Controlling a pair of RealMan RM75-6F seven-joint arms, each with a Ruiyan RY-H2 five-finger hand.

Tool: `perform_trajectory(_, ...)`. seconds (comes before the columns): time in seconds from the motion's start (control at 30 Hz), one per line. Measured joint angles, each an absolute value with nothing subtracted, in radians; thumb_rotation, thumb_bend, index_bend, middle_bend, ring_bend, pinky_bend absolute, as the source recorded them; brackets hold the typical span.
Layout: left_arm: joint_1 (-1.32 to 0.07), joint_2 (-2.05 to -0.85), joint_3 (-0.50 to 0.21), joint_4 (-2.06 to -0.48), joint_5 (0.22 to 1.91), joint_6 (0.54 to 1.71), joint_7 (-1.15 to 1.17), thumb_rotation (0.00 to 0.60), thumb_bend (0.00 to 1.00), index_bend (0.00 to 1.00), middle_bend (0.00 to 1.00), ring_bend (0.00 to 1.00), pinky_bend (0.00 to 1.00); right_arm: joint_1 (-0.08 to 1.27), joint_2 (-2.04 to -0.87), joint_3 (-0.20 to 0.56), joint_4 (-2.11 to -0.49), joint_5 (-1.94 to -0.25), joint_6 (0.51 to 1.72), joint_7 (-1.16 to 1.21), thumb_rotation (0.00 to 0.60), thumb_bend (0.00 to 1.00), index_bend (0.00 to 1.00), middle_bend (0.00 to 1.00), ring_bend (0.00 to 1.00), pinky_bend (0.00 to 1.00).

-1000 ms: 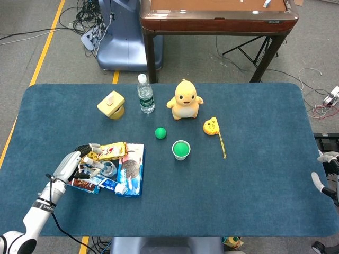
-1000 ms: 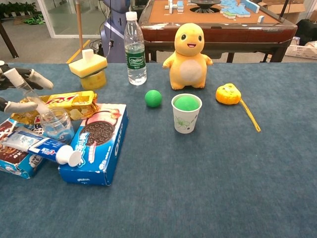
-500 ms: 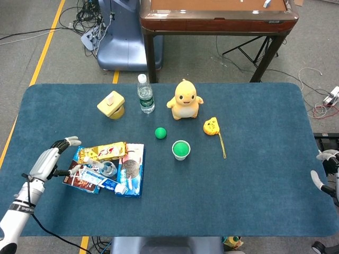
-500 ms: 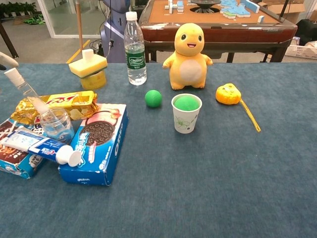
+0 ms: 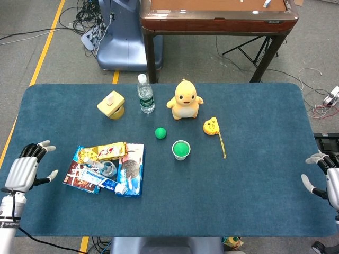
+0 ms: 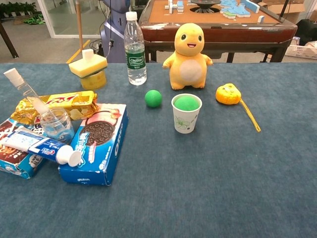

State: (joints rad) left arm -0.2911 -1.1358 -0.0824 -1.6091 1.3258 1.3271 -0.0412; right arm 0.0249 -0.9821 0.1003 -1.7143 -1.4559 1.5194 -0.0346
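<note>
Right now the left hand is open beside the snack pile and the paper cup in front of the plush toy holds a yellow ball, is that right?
Not quite: the ball in the paper cup is green, not yellow, as the chest view shows. The left hand is indeed open beside the snack pile, and the cup stands in front of the plush toy.

A grey floor (image 5: 201,58) is shown behind a table (image 5: 265,174) covered in dark blue cloth. A yellow line (image 5: 46,45) is painted along the floor at the left, and loose cables (image 5: 79,18) are scattered near a blue-grey machine base (image 5: 124,50). Beyond the cloth, a brown wooden table (image 5: 217,16) on dark legs is seen. In the chest view, a glazed doorway (image 6: 64,17) and potted plants (image 6: 17,9) are visible at the far left.
</note>
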Motion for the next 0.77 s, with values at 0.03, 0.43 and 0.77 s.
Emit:
perform_trajectory(0.03,-0.28,-1.141,-0.075,-1.613,1.332,1.342,-0.021,0.6,0.26,0.25,0.13,0.11,0.05,0.024,-0.984,0.098,-1.712,-1.457,1.518,-0.03,0.6,0.38,0.41,0.35,0.22,0.25)
perform_trajectory(0.43,-0.199,-1.159,-0.023,-1.666,1.407,1.434,0.056,0.6,0.26,0.25,0.13,0.11,0.05,0.06,-1.025,0.061,-1.659,-1.541,1.464,0.043,0.6,0.38,0.41,0.35,0.22,0.25)
perform_trajectory(0.77,-0.153,-1.179,-0.006,-1.659,1.456,1.491,0.072,0.6,0.26,0.25,0.13,0.11,0.05,0.098,-1.083,0.034,-1.617,-1.595,1.422,0.081,0.6,0.38,0.41,0.35,0.22,0.25)
